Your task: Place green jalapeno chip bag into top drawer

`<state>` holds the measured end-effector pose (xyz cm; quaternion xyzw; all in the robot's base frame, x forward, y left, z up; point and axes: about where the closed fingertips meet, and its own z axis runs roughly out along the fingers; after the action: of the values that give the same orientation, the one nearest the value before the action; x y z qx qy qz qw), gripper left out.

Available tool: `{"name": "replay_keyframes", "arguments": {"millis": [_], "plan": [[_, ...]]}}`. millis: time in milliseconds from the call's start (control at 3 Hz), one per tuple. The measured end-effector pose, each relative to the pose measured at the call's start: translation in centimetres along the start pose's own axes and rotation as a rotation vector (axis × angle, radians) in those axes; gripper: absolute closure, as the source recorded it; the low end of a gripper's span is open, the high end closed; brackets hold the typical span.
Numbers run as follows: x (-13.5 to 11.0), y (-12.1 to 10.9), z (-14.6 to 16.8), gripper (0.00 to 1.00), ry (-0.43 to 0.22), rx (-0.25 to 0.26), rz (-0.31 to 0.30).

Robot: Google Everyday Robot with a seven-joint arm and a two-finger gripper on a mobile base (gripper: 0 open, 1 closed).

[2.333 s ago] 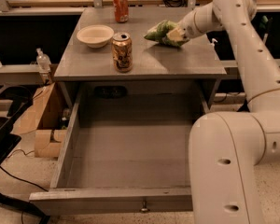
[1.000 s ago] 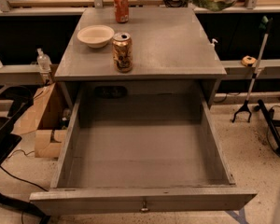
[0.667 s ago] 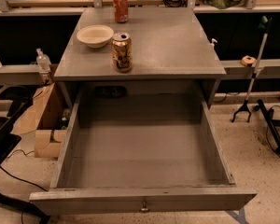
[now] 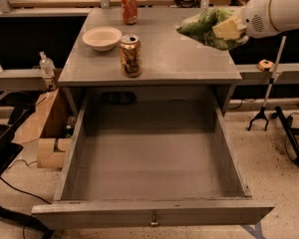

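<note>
My gripper (image 4: 224, 30) comes in from the upper right and is shut on the green jalapeno chip bag (image 4: 203, 26), a wrinkly green bag held in the air above the right side of the cabinet top (image 4: 169, 59). The bag points left from the pale fingers (image 4: 228, 29). The top drawer (image 4: 149, 210) is pulled fully open below, a deep grey box with a small metal knob (image 4: 153, 221) on its front panel. Its inside holds a dark object at the back left.
On the cabinet top stand a tan bowl (image 4: 102, 37), a brown soda can (image 4: 130, 56) near the front edge and a red can (image 4: 129, 8) at the back. A cardboard box (image 4: 50, 143) sits left of the drawer; a black stand (image 4: 269, 108) is on the right.
The arm lifted the bag off the cabinet top and swung up to the top right. It has now come back down and left, with the bag lower over the right side of the cabinet top.
</note>
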<state>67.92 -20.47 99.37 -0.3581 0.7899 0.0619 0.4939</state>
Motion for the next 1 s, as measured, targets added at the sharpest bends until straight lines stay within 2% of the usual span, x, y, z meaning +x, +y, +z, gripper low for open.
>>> {"name": "replay_keyframes", "arguments": {"millis": [333, 667, 1000], "plan": [[1.6, 1.9, 1.1, 1.00, 0.003, -0.070, -0.012], [1.7, 1.9, 1.1, 1.00, 0.003, -0.070, -0.012], [3.5, 3.6, 0.7, 1.00, 0.012, -0.074, 0.011]]}}
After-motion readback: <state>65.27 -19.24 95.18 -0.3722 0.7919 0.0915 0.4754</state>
